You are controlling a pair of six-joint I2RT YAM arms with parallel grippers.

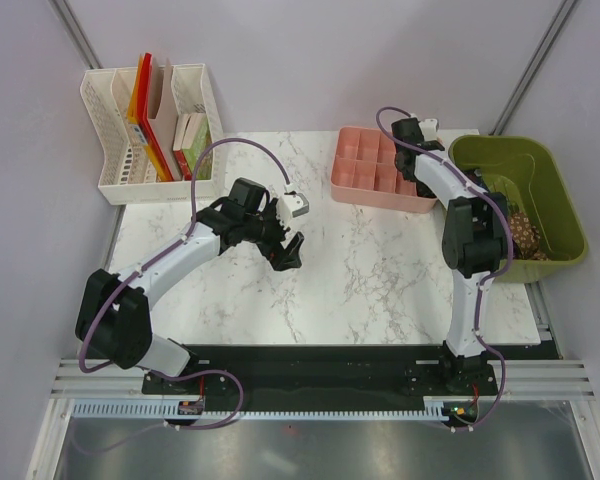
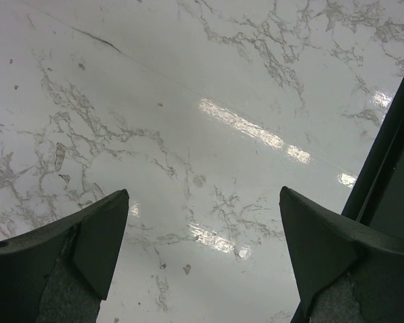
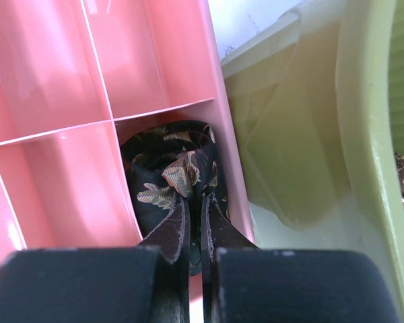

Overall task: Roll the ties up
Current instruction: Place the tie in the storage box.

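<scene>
A rolled black tie [image 3: 163,169] with a gold-brown leaf pattern sits in a compartment of the pink divided tray [image 3: 67,74], against the tray's right wall. My right gripper [image 3: 195,202] is shut on the tie's top fold, fingers pointing down into that compartment. From above, the right gripper's fingers are over the right front part of the pink tray [image 1: 365,190]. Another tie [image 1: 525,232], brown with small flowers, lies in the green bin [image 1: 560,190]. My left gripper [image 1: 283,240] is over the marble table [image 1: 380,270]. In its wrist view the left gripper [image 2: 202,195] is open, nothing between its fingers.
A white file organiser [image 1: 115,175] with folders and books stands at the back left. The green bin's wall [image 3: 363,101] sits right beside the pink tray. A dark strip [image 2: 390,168] runs along the right of the left wrist view.
</scene>
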